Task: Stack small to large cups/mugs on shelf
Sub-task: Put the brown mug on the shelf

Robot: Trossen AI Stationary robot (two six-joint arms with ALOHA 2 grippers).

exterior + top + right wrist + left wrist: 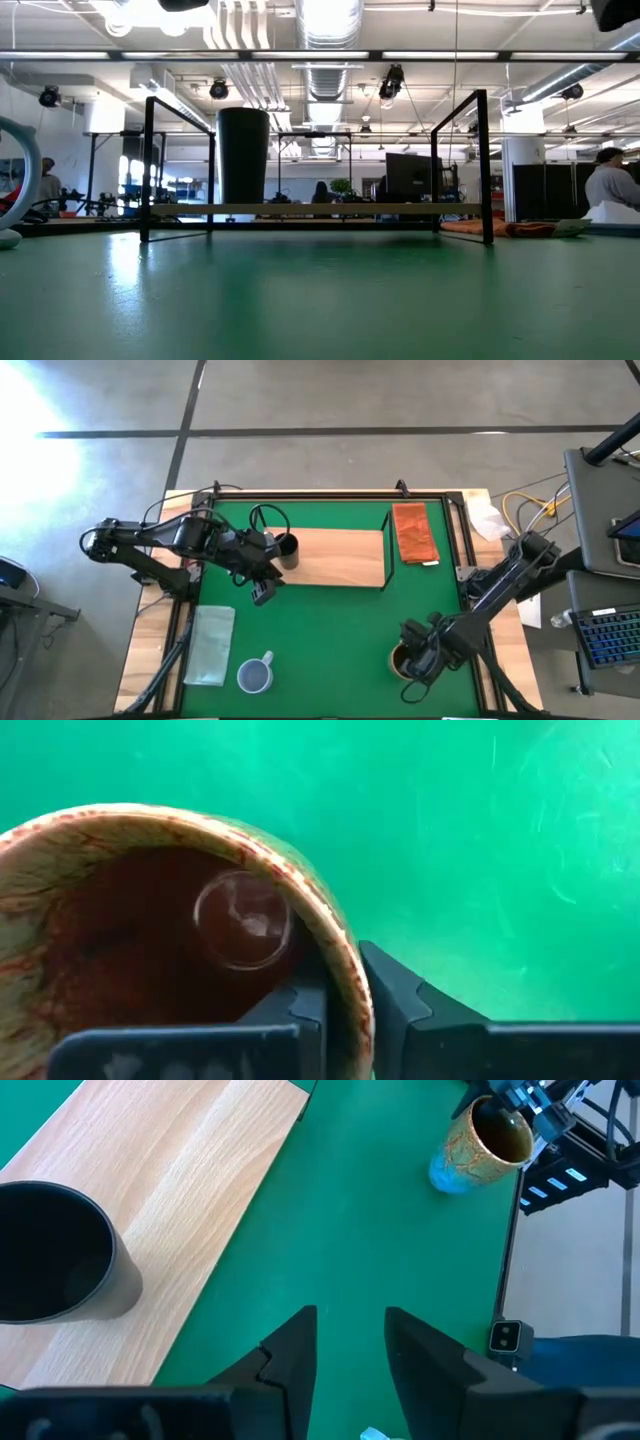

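The small black cup (288, 550) stands upright on the left end of the light-wood shelf (340, 558); it also shows in the low view (243, 155) and the left wrist view (50, 1255). My left gripper (262, 590) is open and empty above the green mat, just near of the shelf's left end. My right gripper (415, 660) is shut on the brown-gold mug (400, 658) at the near right. The pale blue-grey mug (256, 676) stands on its base at the near left. My right gripper holds the brown-gold mug by its rim (345, 970), one finger inside the mug (300, 1005) and one outside (395, 990). The fingers come from above, from the table's right side. The mug's mouth faces up; whether its base is on the mat I cannot tell.
A pale translucent cloth (210, 645) lies at the near left beside the blue-grey mug. An orange-brown folded cloth (414, 532) lies right of the shelf. The shelf's black wire frame (485, 165) stands at its ends. Open green mat (330, 640) lies between the two arms.
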